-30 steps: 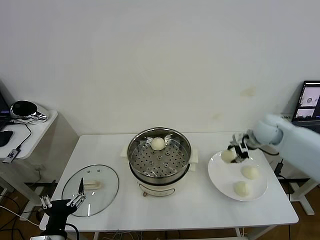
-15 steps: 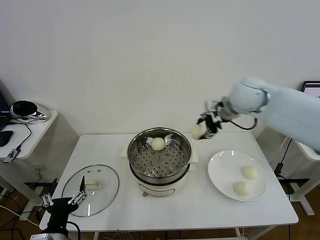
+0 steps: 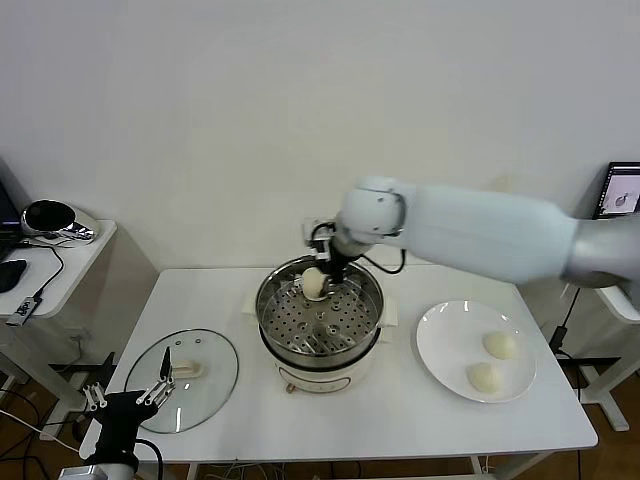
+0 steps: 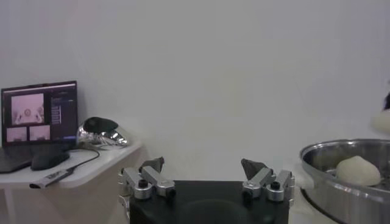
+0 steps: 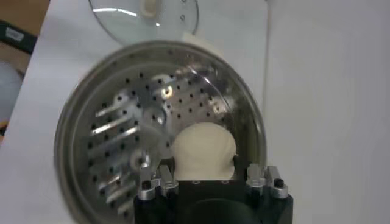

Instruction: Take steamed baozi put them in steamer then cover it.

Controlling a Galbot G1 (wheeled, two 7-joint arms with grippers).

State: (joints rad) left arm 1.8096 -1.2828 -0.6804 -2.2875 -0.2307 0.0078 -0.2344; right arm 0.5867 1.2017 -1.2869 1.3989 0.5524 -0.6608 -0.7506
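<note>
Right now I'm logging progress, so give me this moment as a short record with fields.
right gripper: over the steamer's far side, shut on a baozi
left gripper: open, parked in the air by the table's near left corner
steamer: uncovered, one bun already inside
plate: two buns
cover: flat on table, left of steamer

In the head view the right gripper (image 3: 322,268) and its bun (image 3: 314,284) cover the bun already lying in the steamer (image 3: 270,310). The right wrist view shows that gripper's fingertips on either side of the bun and cuts the lid (image 5: 144,17) at the edge.
</note>
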